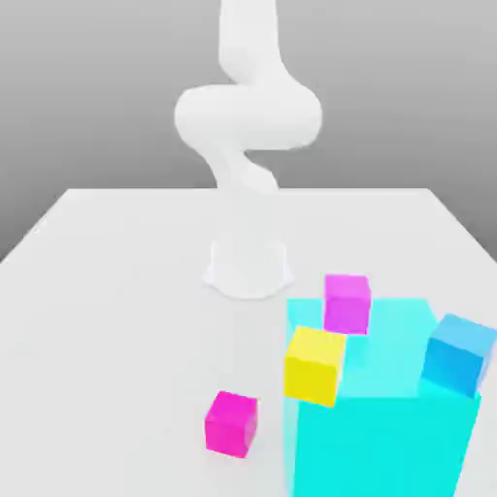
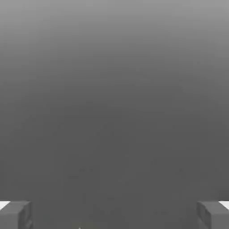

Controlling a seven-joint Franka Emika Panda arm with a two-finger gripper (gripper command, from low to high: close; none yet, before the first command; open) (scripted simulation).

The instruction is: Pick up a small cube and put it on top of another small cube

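Standing by the desk point(image 1: 116, 291), I judge the job has barely begun: the pick-up step is in hand, and nothing is grasped yet. From the hand view the gripper point(image 2: 114, 214) has its fingers point(image 2: 15, 214) spread wide apart, one at each edge, with nothing but grey blankness between them. They are released and empty.

The pink cube point(image 1: 231, 423) sits alone on the desk, near the front, just to the exterior view's left of the cyan block point(image 1: 388, 437). It looks apart from the block, with a narrow strip of desk between them. A yellow cube point(image 1: 314, 365) sits at the block's near upper corner, a violet cube point(image 1: 347, 303) lies further back, and a blue cube point(image 1: 458, 352) rests tilted at the block's far side on the exterior view's right. Whether the yellow and violet ones rest on the block or just beside it, I cannot tell for sure.

The arm point(image 1: 248, 116) rises from its base point(image 1: 248, 264) at the middle of the desk and runs up out of the exterior view.

Next, I reckon, the hand has to swing down and forward, come over the pink cube with the fingers kept open, straddle it squarely and then close. The cyan block stands near, so the approach wants to come from straight above. Which cube serves as the resting place, the pictures do not settle.
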